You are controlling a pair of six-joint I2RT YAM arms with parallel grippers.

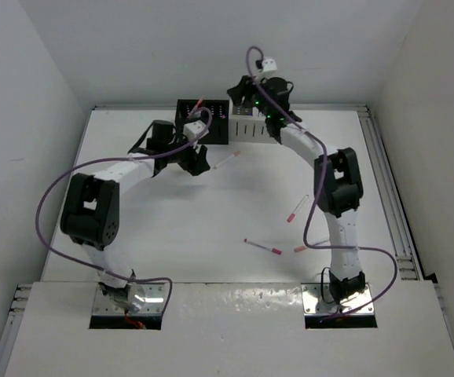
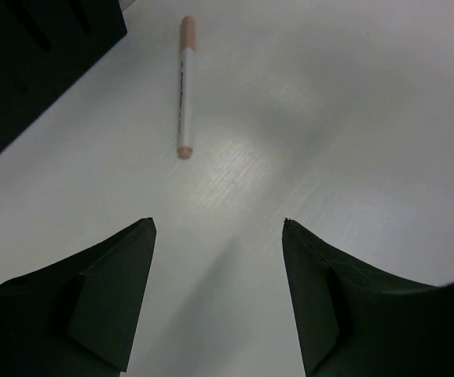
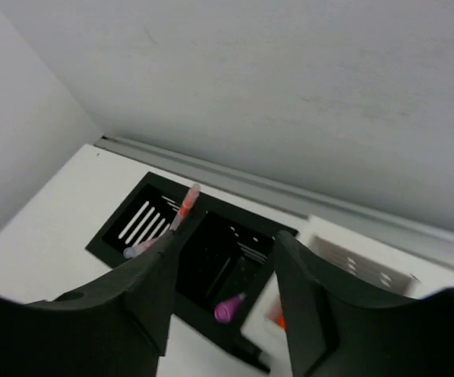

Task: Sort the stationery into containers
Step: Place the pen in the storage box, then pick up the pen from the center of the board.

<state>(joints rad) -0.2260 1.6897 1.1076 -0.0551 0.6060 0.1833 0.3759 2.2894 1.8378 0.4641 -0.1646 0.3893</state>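
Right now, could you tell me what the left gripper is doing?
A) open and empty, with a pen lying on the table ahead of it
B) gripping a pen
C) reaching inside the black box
A: in the left wrist view the left gripper is spread open with nothing in it, and the peach-capped pen lies flat on the table beyond.

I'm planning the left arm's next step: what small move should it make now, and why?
Probably ease the left gripper forward over the peach-capped pen. The gripper is open and empty, and that pen lies loose on the table just ahead, beside the black box.
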